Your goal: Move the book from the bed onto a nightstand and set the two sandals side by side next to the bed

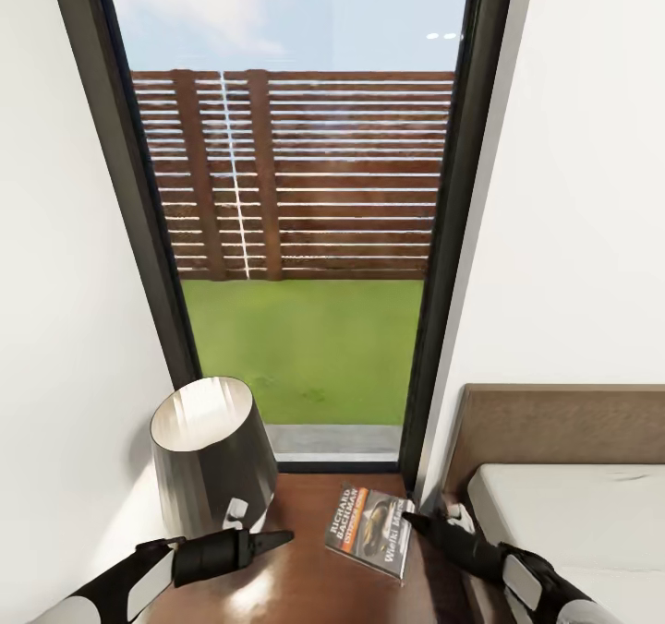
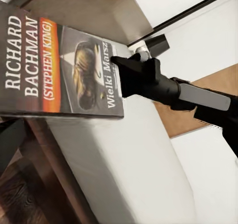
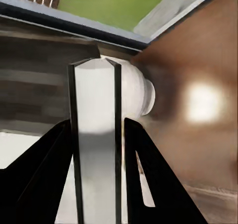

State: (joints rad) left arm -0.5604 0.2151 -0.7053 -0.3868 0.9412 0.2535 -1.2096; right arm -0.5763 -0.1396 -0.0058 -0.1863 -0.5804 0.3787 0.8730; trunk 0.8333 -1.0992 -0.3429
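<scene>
The book (image 1: 371, 530) is held up in the air above the glossy top of the nightstand (image 1: 296, 578), cover up, near the edge beside the bed (image 1: 573, 513). The right gripper (image 1: 413, 518) reaches in from the bed side, its dark tip at the book's right edge, by the far corner; in the right wrist view the book's pale edge (image 3: 96, 144) stands between the two black fingers (image 3: 148, 179), which hold it. The left gripper (image 1: 277, 539) hovers over the nightstand in front of a lamp (image 1: 211, 453), its fingers spread wide open. Behind, a tall window (image 1: 296, 236) looks onto grass and a wooden fence.
</scene>
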